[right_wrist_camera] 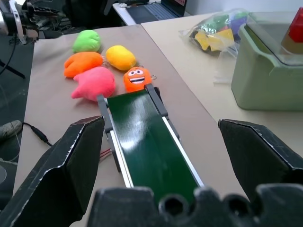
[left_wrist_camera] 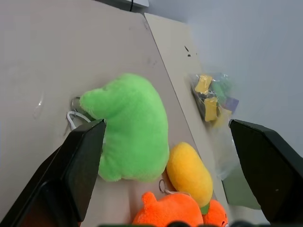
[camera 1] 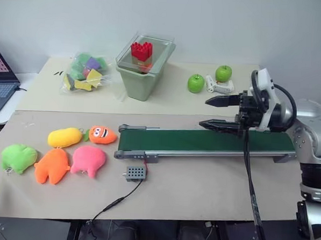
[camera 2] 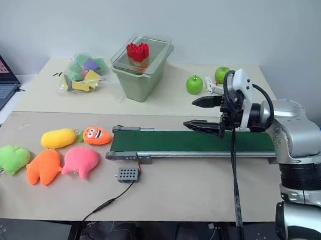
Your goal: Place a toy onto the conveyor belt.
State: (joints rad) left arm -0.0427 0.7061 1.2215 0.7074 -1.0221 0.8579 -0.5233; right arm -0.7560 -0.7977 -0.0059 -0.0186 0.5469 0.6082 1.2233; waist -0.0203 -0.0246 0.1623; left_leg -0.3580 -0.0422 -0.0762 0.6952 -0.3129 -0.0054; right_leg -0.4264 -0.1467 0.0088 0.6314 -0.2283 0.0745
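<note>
The toy, a lime-green lobed plush, lies on the brown table sheet at the far left, left of the other plushes. In the left wrist view the toy lies close ahead of my left gripper, which is open and holds nothing. The conveyor belt is a long dark-green strip in a grey frame across the table's middle and right. My right gripper hovers over the belt's right half, pointing left, open and holding nothing. The right wrist view looks along the belt toward the plushes.
Yellow, carrot-faced orange, orange and pink plushes lie between the toy and the belt's left end. A grey control box with a cable sits in front. Behind stand a green bin, a block bag and two apples.
</note>
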